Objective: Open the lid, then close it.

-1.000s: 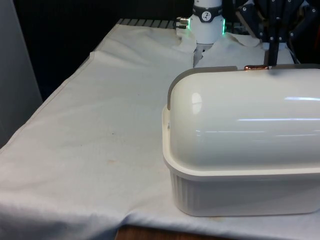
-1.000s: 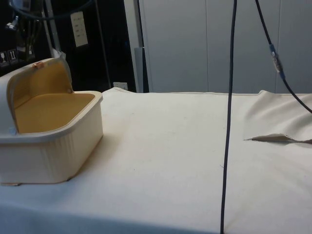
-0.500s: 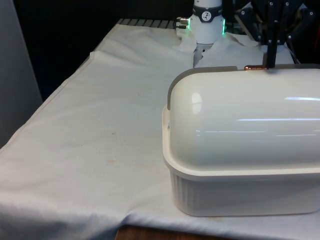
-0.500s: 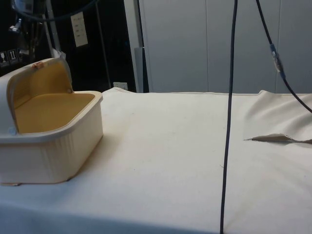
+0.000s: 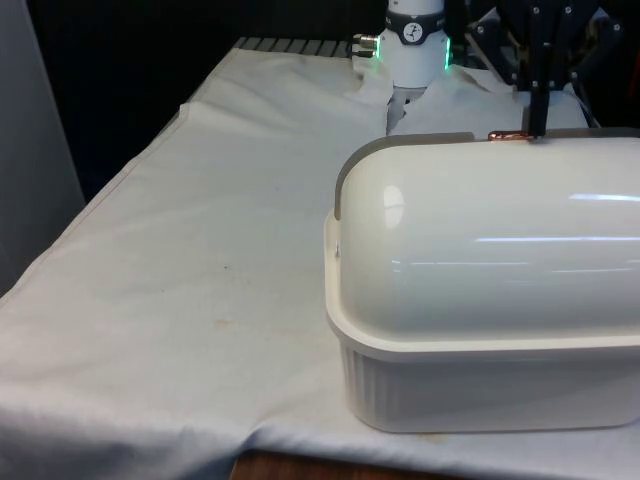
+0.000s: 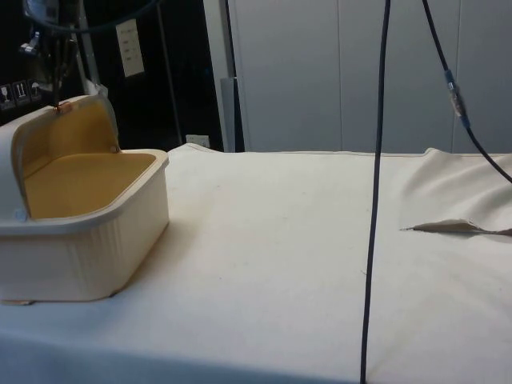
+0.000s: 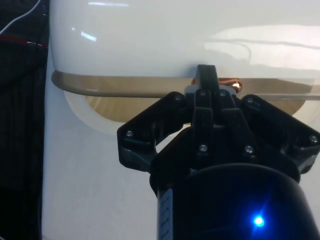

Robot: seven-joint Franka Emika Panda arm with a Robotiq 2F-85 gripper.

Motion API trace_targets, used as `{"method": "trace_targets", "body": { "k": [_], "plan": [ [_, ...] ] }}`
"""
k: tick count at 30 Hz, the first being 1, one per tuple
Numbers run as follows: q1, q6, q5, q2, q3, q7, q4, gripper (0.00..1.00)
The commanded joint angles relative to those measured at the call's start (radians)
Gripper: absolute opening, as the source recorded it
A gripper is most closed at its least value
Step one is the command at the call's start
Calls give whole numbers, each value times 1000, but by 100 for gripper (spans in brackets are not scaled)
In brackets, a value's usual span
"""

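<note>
A cream bread box (image 5: 480,390) stands at the front view's right, its domed lid (image 5: 480,250) rolled back. In the side view the bread box (image 6: 88,240) shows a tan inside, with the lid (image 6: 48,132) raised over its left part. A small copper handle (image 5: 508,135) sits on the lid's upper edge. My black gripper (image 5: 537,128) hangs straight down with its tips against that handle (image 6: 60,106), fingers pressed together. In the wrist view the gripper (image 7: 206,74) stands at the lid's edge (image 7: 125,89), and the handle (image 7: 234,86) peeks out beside it.
A black cable (image 6: 374,200) hangs down across the side view. The white cloth (image 5: 200,250) lies bare to the front view's left of the box, with a fold (image 6: 456,228) farther along the table. The arm's base (image 5: 415,50) stands behind the box.
My gripper has shifted slightly towards the front view's left and come down onto the copper handle. The lid stays rolled back.
</note>
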Motion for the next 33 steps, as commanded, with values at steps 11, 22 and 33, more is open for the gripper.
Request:
{"method": "trace_targets", "body": {
  "k": [11,22,33],
  "plan": [
    [-4,6,1,0,0,4,0,0],
    [-6,20,5,3,2,6,-3,0],
    [-6,19,5,7,2,7,-3,0]
  ]
}}
